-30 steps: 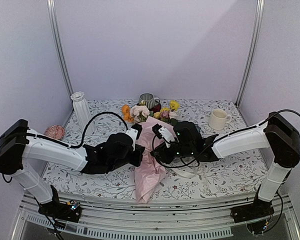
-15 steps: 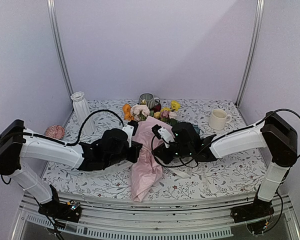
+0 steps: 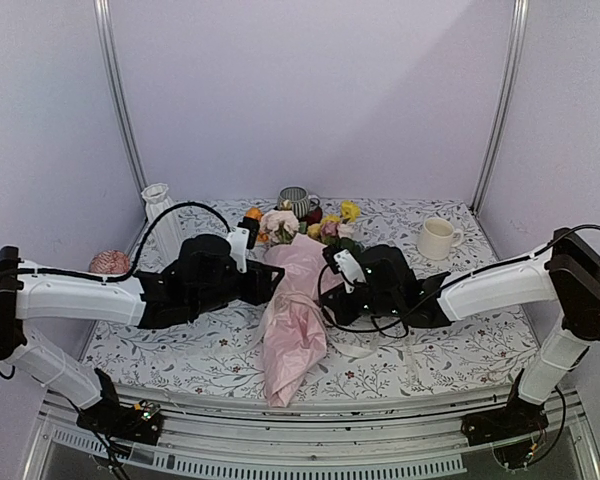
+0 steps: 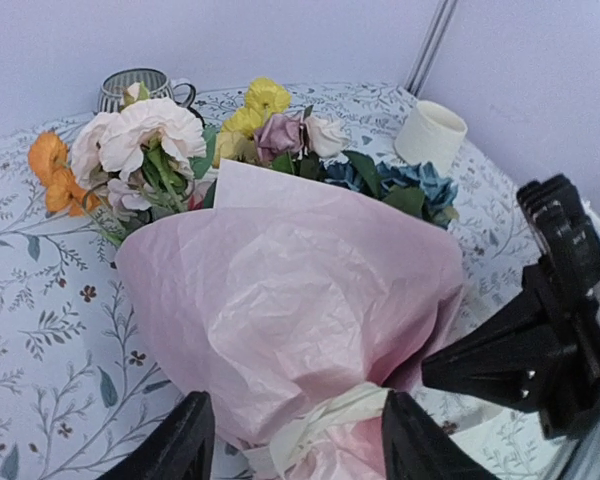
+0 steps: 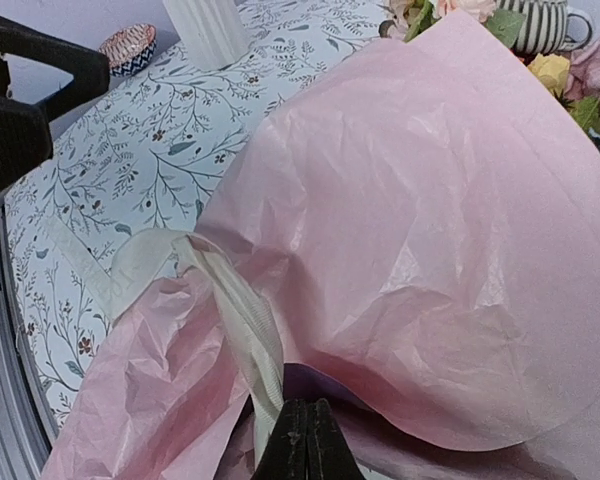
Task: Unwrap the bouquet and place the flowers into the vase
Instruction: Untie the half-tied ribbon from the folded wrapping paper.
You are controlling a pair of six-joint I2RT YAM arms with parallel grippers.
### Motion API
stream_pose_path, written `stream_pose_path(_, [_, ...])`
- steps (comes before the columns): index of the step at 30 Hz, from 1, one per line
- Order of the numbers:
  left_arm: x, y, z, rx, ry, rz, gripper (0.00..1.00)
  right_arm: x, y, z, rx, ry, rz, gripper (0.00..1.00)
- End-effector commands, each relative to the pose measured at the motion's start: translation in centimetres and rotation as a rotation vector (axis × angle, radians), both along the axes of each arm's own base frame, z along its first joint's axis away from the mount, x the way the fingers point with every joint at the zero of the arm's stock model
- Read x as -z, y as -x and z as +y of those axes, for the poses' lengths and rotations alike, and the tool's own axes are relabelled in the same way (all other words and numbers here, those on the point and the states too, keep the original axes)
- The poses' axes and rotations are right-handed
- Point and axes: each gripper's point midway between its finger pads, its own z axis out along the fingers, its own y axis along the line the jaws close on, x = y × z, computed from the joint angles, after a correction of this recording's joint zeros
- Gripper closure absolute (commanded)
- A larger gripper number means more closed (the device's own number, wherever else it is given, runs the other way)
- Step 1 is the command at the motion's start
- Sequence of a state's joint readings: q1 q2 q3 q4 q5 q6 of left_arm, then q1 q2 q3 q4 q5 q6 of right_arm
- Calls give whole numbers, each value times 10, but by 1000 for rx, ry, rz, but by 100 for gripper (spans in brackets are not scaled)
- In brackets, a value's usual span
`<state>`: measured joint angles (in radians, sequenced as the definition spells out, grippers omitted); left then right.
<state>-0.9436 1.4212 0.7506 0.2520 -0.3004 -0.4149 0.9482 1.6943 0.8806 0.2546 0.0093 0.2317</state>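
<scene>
Top external view, supplemented by both wrist views. Bouquet on its side at mid-table, pointed tail toward the near edge, wrapped in crinkled pink tissue paper and tied at the neck with a pale ribbon. Its flowers at the far, open end of the cone: orange, cream, yellow, pink and dusty blue, none yet free.

Left gripper open, one finger to each side of the tied neck, holding nothing. Right gripper fully closed at the right flank of the neck, tips just beside the ribbon's loose tail; hold on ribbon or paper not determinable.

White ribbed vase upright at the far left, well apart from the bouquet, no stems showing above its rim. Grey striped mug just beyond the blooms; cream mug at the far right; small pink ball-like object at the left edge; leaf-printed tablecloth beneath all.

Step in hand, by judgement: unwrapping, at the untying of the ribbon; task at an early stage, wrapper on and vase unfilled. Next move, likely: steady the neck with the left jaws, draw the ribbon tail off to the right to the point of slipping the knot, then spread the sheet flat. Calls for a light, even pull, given thin, tear-prone tissue and light stems apt to drag along.
</scene>
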Motion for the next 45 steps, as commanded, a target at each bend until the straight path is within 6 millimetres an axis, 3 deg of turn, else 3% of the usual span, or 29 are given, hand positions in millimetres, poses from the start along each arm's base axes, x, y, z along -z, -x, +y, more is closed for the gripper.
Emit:
stream_pose_path(1, [-19, 0, -1, 53, 30, 0, 37, -19, 0, -7, 46, -46, -7, 97])
stream_pose_path(8, [11, 22, -7, 171, 13, 78, 35, -13, 2, -8, 48, -44, 7, 96])
stream_pose_path(12, [33, 33, -6, 219, -29, 117, 37, -15, 12, 7, -46, -69, 23, 85])
stream_pose_path(15, [47, 34, -2, 207, -56, 142, 37, -14, 14, 15, -94, -68, 24, 76])
stream_pose_path(20, [59, 19, 1, 148, -115, 152, 37, -6, 7, 23, -107, -10, 23, 73])
stream_pose_path(24, [72, 7, 10, 52, -158, 180, 50, 0, 5, 27, -115, 11, 25, 73])
stream_pose_path(31, [90, 21, 13, 78, -109, 225, 73, 10, 9, 28, -131, 23, 40, 80])
stream_pose_path(34, [90, 21, 17, 66, -116, 226, 93, 9, 12, 26, -135, 23, 41, 88])
stream_pose_path(36, [87, 19, 20, 48, -143, 219, 98, 7, 13, 24, -130, 19, 39, 95])
stream_pose_path(45, [44, -8, 18, 14, -227, 99, 100, -5, 17, 14, -95, -11, 43, 96])
